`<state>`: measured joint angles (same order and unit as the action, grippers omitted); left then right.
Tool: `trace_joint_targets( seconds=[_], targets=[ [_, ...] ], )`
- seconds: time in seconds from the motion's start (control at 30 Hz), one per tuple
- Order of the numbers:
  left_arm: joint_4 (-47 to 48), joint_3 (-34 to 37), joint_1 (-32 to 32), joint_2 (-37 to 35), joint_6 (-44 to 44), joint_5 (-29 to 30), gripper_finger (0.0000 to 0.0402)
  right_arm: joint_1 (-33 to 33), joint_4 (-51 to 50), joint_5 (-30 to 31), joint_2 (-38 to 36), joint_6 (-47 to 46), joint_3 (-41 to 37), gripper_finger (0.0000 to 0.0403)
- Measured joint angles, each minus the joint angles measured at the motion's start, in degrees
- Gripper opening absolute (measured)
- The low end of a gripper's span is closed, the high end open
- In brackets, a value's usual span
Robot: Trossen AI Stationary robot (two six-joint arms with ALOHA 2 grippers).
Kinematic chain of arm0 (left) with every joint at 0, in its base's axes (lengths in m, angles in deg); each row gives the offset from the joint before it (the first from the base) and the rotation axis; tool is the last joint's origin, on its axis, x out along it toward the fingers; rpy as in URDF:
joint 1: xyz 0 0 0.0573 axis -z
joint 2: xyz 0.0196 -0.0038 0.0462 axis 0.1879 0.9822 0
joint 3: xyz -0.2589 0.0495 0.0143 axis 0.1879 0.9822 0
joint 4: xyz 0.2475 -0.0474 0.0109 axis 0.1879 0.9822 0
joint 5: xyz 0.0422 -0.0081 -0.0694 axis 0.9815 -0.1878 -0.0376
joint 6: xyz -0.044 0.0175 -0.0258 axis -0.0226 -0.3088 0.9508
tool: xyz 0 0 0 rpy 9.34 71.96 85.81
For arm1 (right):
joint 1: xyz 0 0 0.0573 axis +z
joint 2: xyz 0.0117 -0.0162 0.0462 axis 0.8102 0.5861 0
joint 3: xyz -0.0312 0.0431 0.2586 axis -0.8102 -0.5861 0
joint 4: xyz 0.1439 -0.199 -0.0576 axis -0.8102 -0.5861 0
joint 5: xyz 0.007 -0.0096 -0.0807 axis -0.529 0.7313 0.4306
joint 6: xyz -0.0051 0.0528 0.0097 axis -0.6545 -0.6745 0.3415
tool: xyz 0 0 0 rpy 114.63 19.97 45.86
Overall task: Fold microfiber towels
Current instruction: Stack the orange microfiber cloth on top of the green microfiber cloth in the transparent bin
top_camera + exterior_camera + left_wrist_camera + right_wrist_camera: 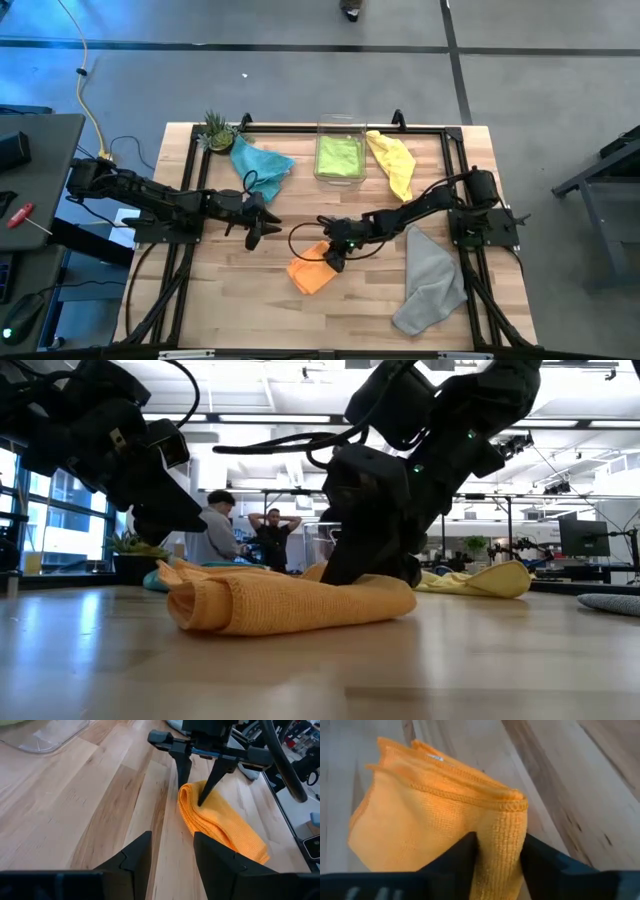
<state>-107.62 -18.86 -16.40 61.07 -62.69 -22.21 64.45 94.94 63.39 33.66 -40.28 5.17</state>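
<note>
Towels are spread all over my table right now. Going left to right: the teal blue towel [258, 165] is crumpled at the far left next to a little spiky plant [216, 130]. My left gripper [257, 231] hangs just above the wood near it, jaws part-open with nothing between them, pointing at the orange one. The orange towel [312, 273] sits near the middle, folded into a small, layered rectangle, and my right gripper [333, 262] is closing on its upper folded edge – in the right wrist view the cloth [440, 815] lies between my two dark fingers [460, 862].

Container-wise, there's one clear plastic bin [325, 128] at the far middle, and the lime green towel [339, 155] lies folded flat inside it. The yellow towel [393, 162] is draped just right of the bin, touching or nearly touching its wall, can't tell which. The grey towel [430, 280] lies rumpled at the near right, by my right arm's base.

No labels or writing I can read on anything.
</note>
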Motion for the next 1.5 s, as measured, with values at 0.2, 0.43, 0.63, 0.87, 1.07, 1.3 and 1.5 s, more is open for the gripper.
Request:
trace_joint_targets(
  seconds=[0.2, 0.43, 0.63, 0.87, 1.07, 1.3, 1.5],
  targets=[
    [0.0, 0.0, 0.0, 0.0, 0.0, 0.0, 0.0116, -0.4, 0.8, -2.4, 0.2, 3.4, -0.1, 0.0036],
    [0.0, 0.0, 0.0, 0.0, 0.0, -0.2, 0.0093, -2.5, -3.4, -5.3, -3.9, 9.1, -0.4, 0.0016],
    [0.1, 0.0, 0.0, 0.0, -0.5, -0.2, 0.0076, -7.2, -11.5, -4.8, -12.9, 16.0, -0.4, 0.0005],
    [-0.1, 0.0, 0.0, 0.0, -1.5, -0.1, 0.0058, -18.3, -29.7, -10.5, -20.7, 29.5, 8.0, 0.0003],
    [-0.1, 0.0, 0.0, 0.0, -1.6, 0.0, 0.0044, -31.7, -48.7, -17.1, -18.5, 45.4, 25.1, 0.0002],
    [-0.4, 0.0, 0.0, 0.0, -1.2, 0.0, 0.0033, -44.1, -68.0, -22.3, -6.3, 62.9, 47.0, 0.0001],
    [-0.5, 0.0, 0.0, 0.0, -1.4, 0.0, 0.0027, -49.8, -84.2, -23.3, 9.5, 76.2, 62.8, 0.0000]
  ],
)
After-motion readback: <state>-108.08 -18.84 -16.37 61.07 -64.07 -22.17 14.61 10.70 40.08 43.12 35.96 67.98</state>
